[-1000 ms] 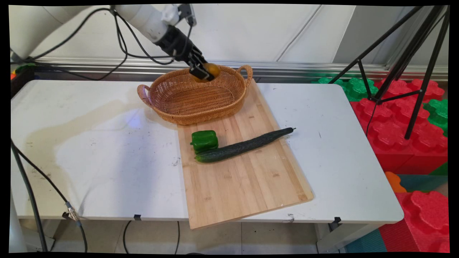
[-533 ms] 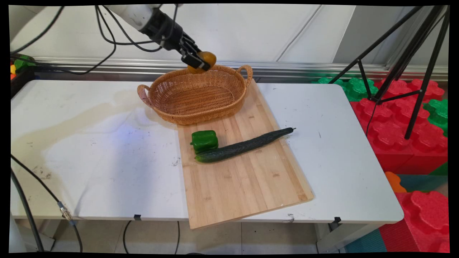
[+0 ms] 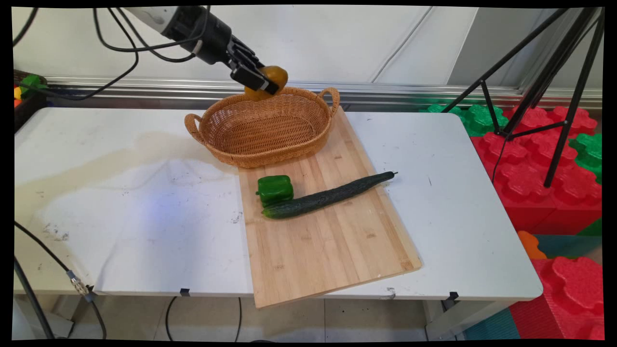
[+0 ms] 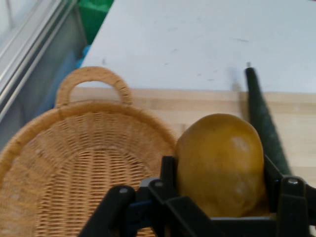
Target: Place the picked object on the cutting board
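Observation:
My gripper (image 3: 262, 83) is shut on a yellow-brown potato-like fruit (image 3: 274, 76), held in the air well above a wicker basket (image 3: 262, 130). In the hand view the fruit (image 4: 219, 163) fills the space between my fingers (image 4: 170, 177), with the basket (image 4: 74, 158) below and to the left. The basket looks empty and sits partly on the far end of a wooden cutting board (image 3: 323, 226). A green bell pepper (image 3: 274, 189) and a long dark cucumber (image 3: 328, 195) lie side by side on the board; the cucumber (image 4: 264, 118) also shows beyond the fruit.
The white table (image 3: 120, 202) carries the board, which overhangs the near edge. Red and green foam blocks (image 3: 540, 159) and a black tripod (image 3: 554, 82) stand off the table's right side. Black cables (image 3: 120, 43) hang from the arm at upper left.
My gripper has risen out of the basket with the fruit and drawn slightly left, from inside the rim to well above it. Nothing on the board has moved.

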Robot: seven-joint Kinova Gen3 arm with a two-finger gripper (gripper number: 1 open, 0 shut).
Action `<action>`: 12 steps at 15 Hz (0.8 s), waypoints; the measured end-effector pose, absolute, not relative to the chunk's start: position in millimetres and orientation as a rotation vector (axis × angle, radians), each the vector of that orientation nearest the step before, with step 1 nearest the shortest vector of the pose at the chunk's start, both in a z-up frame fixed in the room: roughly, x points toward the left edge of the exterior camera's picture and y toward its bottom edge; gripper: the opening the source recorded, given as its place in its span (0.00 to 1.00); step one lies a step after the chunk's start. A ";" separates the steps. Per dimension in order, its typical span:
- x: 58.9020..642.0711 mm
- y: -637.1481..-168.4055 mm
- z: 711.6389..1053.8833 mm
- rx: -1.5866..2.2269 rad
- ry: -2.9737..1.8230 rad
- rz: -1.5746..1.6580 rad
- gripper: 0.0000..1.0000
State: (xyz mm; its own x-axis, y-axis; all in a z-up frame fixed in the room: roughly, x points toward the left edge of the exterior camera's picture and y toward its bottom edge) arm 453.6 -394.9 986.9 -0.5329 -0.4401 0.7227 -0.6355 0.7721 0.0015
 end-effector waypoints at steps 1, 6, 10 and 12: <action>450.3 -386.5 989.9 0.790 -2.216 0.324 0.00; 438.2 -358.2 991.4 0.763 -2.221 0.268 0.00; 424.4 -327.8 977.4 0.736 -2.264 0.200 0.00; 415.9 -314.8 967.0 0.734 -2.287 0.169 0.00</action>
